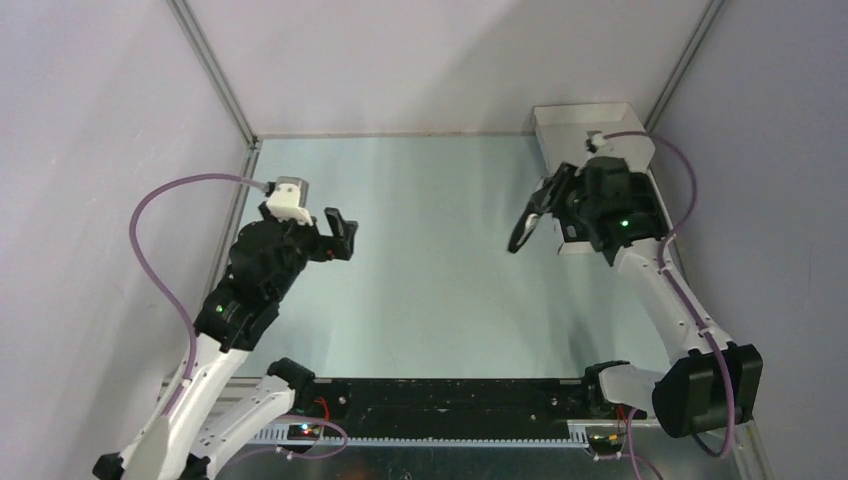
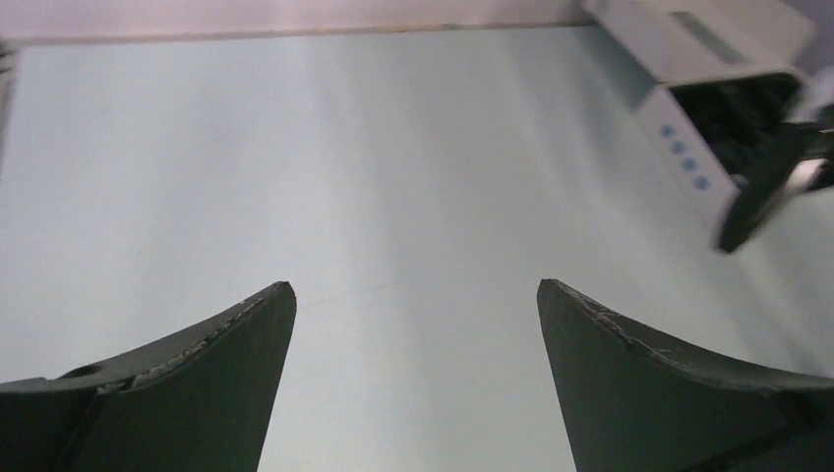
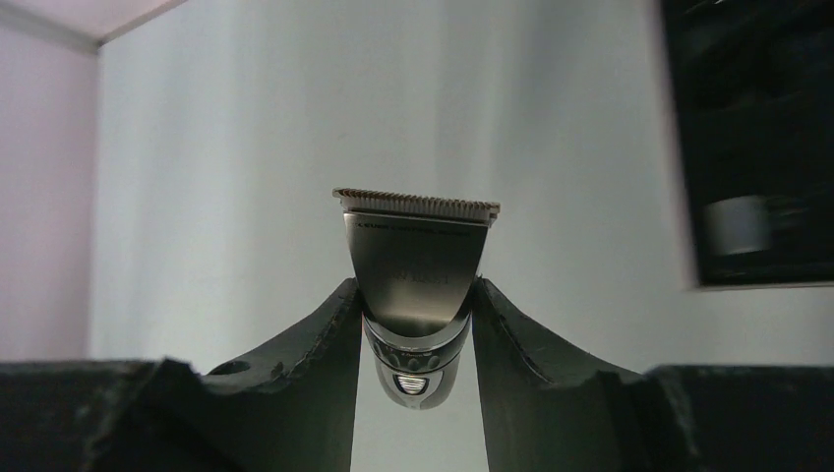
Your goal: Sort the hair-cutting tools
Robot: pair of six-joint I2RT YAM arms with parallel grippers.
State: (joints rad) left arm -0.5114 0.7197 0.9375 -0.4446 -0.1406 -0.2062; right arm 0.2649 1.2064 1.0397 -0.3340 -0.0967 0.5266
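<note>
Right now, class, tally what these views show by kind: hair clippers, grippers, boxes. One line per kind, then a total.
Hair clippers: 1, the hair clipper
Grippers: 2, left gripper open, right gripper shut on the clipper
Boxes: 1, the white box; its dark tray is too dim to count
Total: 4

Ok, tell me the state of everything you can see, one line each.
right gripper: shut on the hair clipper.
hair clipper: clamped by its body, toothed blade sticking out past the fingertips.
left gripper: open, holding nothing.
white box: open, black tray inside.
</note>
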